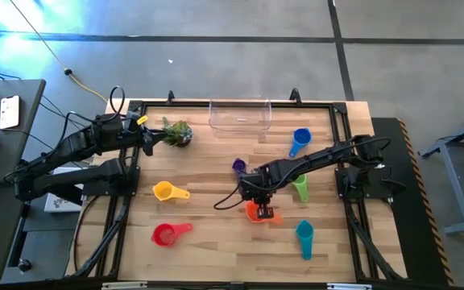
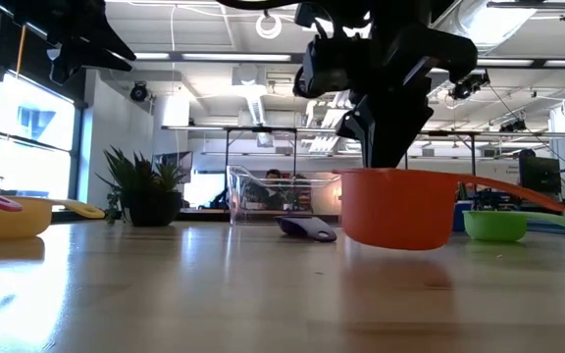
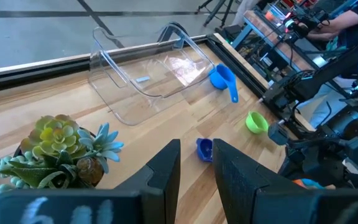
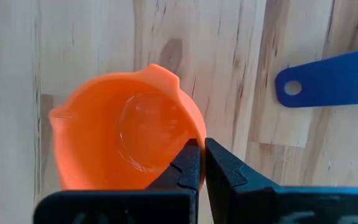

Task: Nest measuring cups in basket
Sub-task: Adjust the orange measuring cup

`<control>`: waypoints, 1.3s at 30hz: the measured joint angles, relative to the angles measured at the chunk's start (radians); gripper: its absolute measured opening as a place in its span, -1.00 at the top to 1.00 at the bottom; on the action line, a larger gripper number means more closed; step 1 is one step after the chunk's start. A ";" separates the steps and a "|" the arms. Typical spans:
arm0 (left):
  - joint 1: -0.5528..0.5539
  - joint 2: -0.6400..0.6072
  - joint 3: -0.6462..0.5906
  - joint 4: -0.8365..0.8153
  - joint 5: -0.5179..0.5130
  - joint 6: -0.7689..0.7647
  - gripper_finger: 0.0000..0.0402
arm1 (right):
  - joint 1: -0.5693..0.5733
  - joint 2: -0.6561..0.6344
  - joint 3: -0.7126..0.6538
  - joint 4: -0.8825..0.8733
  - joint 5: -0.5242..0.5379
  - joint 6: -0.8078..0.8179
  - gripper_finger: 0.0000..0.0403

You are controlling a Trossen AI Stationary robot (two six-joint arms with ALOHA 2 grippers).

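My right gripper [image 1: 259, 200] is shut on the orange measuring cup [image 1: 256, 212] at the table's middle, toward the near side. The cup also shows large in the low view [image 2: 395, 208]. My left gripper [image 3: 197, 167] is open and empty, held above the small plant [image 1: 177, 132] at the far left. The clear basket [image 1: 240, 114] stands at the far edge. The other cups lie on the table: blue [image 1: 299, 141], purple [image 1: 238, 166], green [image 1: 300, 189], yellow [image 1: 166, 191], red [image 1: 166, 234] and teal [image 1: 304, 235]. My right gripper pinches the orange cup's wall at its rim [image 4: 197, 132], with one finger [image 4: 188, 163] inside the bowl and the other outside. The fingers come from above, pointing down. The cup sits upright, mouth up, its bottom [image 2: 395, 241] seemingly just above the table.
The orange cup's handle [image 2: 518, 192] sticks out sideways. A blue-looking cup handle [image 4: 331, 81] lies on the table close beside the orange cup. The green and teal cups are nearest. Bare wood lies between the orange cup and the basket, apart from the purple cup.
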 joint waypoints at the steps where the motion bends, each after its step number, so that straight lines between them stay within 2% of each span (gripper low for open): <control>1: 0.000 0.000 0.000 0.000 0.000 0.000 0.57 | 0.000 0.000 0.000 -0.002 0.000 0.000 1.00; 12: 0.000 0.000 0.000 0.000 0.000 -0.002 0.57 | 0.000 0.000 0.000 -0.005 0.007 -0.001 0.91; 31: 0.000 0.000 0.000 0.000 0.000 0.000 0.57 | 0.000 0.000 0.000 -0.006 -0.001 0.043 0.88; 39: 0.000 0.000 0.000 0.000 0.000 0.000 0.57 | 0.000 0.000 0.000 -0.006 0.001 0.062 0.59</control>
